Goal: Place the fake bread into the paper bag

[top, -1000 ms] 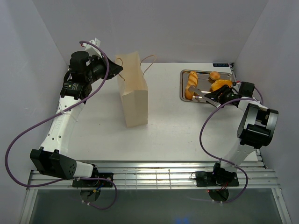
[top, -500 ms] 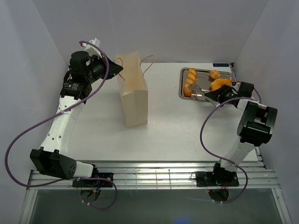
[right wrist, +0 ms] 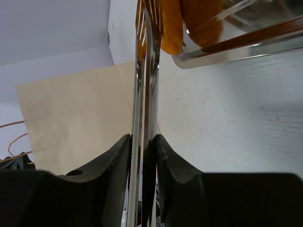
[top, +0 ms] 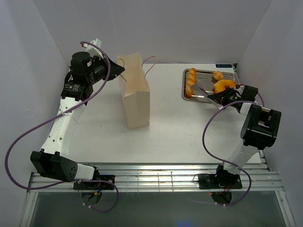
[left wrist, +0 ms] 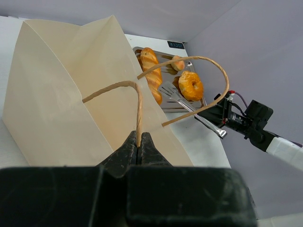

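The paper bag (top: 136,97) stands upright left of the table's centre; it fills the left wrist view (left wrist: 61,94). My left gripper (left wrist: 139,142) is shut on the bag's near cord handle (left wrist: 137,106), behind the bag's left top corner in the top view (top: 118,71). The fake bread lies in the steel tray (top: 227,72): a long loaf (top: 191,82), a ring doughnut (top: 222,85) and a small bun (top: 217,75). My right gripper (right wrist: 143,142) is shut on metal tongs (right wrist: 147,71), whose tips reach over the tray beside the loaf (right wrist: 170,28).
White walls close in on the left, back and right. The tray sits at the back right near the right wall. A metal rail (top: 156,175) runs along the near edge by the arm bases.
My right gripper and the tongs have moved a little farther back, so the tong tips now reach farther into the tray between the loaf and the doughnut. The left arm and bag have not moved.
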### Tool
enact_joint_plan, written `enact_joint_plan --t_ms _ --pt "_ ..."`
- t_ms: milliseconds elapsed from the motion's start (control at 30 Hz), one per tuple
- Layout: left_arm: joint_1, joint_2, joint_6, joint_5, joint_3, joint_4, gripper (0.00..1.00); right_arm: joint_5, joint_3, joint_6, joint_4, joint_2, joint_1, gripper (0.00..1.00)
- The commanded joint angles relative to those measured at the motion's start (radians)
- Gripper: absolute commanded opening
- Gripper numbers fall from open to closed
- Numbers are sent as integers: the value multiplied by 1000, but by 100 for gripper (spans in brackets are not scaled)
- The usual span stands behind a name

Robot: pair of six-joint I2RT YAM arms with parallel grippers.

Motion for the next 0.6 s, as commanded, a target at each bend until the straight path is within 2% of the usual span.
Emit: enact_joint_plan --t_ms 0,300,400,567 --pt "-1 -39 -1 13 6 7 0 -16 8 5 39 -56 -7 8" --pt "-1 -39 -1 18 6 9 0 50 17 -125 -81 -61 -2 8" --pt "-3 -38 -3 19 9 7 0 49 19 -128 -90 -56 -2 23" --pt "-1 -36 -3 19 12 7 0 56 26 -144 -109 -56 -2 29"
